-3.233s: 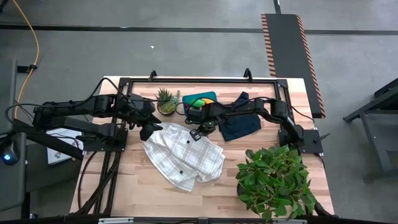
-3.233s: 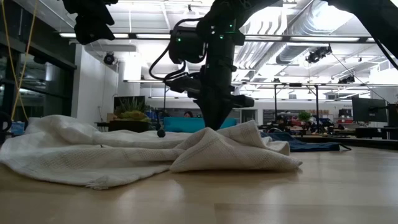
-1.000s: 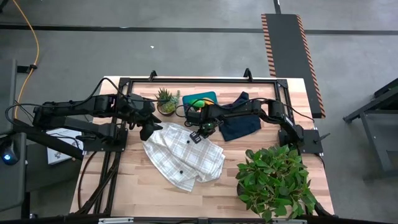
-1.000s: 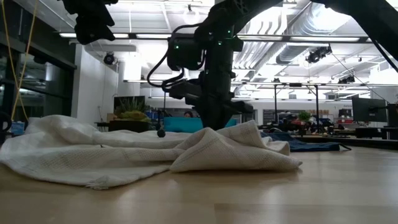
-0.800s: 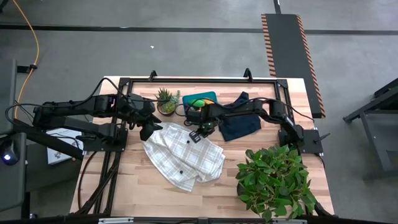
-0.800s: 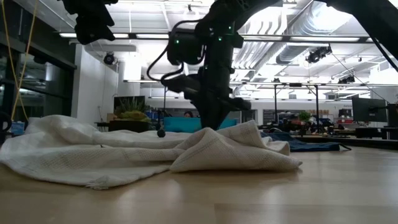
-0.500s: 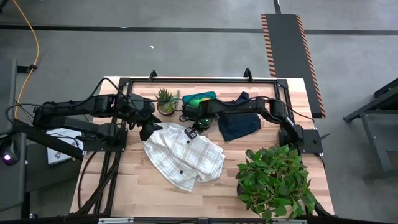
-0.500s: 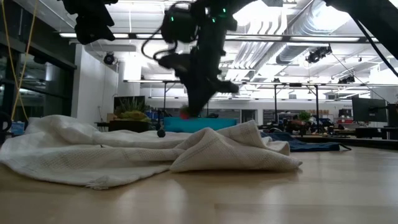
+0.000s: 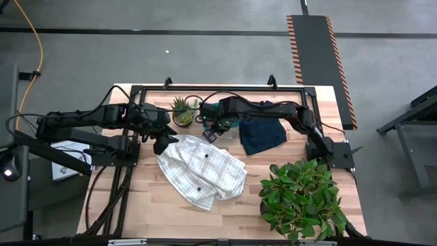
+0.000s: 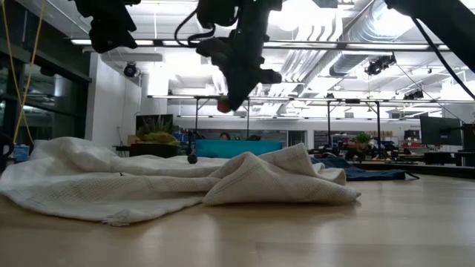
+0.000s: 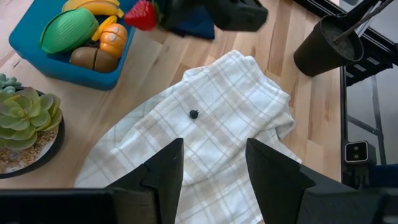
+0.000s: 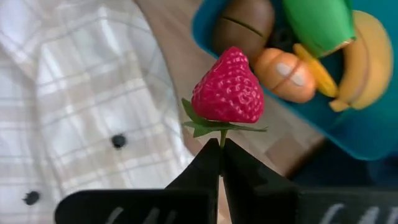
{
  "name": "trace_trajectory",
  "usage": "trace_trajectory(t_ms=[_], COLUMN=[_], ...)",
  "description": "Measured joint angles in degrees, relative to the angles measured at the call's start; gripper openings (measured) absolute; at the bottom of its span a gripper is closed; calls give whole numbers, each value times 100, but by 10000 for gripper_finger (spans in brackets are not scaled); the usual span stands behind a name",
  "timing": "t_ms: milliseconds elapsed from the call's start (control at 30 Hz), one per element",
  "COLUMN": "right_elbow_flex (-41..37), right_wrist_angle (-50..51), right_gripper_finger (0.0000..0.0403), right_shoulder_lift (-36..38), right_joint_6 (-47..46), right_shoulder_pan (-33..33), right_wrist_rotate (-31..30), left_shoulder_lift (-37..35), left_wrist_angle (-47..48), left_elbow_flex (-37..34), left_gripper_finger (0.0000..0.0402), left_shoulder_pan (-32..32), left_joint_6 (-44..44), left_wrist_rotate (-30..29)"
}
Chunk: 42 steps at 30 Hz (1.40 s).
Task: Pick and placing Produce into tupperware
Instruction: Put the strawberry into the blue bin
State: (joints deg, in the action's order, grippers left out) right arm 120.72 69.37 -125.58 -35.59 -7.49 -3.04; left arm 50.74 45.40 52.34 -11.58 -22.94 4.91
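Tupperware (image 11: 59, 65) as landmark: left tool (image 11: 208, 163) waits left of it over the plaid cloth (image 11: 211, 118), fingers apart. Right tool (image 12: 221, 152) pinches a strawberry (image 12: 227, 87) by its stem just beside it. Next, probably move over and drop.

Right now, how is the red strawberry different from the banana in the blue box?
The strawberry is red, pointed and bumpy; the banana is yellow, long, curved and smooth. The strawberry hangs in the air, pinched by its green stem in the shut right gripper; the banana lies in the blue box among other pieces. The strawberry looks shorter than the banana. Both look like toy fruit.
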Motion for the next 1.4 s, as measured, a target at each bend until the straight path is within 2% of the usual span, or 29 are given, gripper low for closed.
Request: trace_trajectory(t_ms=[200,1100,1400], right_elbow_flex=[7,7,-98], right_wrist_angle=[187,156,-106], right_gripper_finger=[0,0,0], right_shoulder_lift=[0,0,-33], right_joint_6=[184,1154,1232], right_shoulder_pan=[-145,-1527,-1661], right_wrist_rotate=[29,1048,1137], left_shoulder_lift=[2,0,0], left_wrist_angle=[1,1,-34], left_elbow_flex=[0,0,0], left_gripper_finger=[163,163,163], left_shoulder_pan=[0,1,-1], left_joint_6=[5,-232,-312], left_wrist_rotate=[0,-89,-218])
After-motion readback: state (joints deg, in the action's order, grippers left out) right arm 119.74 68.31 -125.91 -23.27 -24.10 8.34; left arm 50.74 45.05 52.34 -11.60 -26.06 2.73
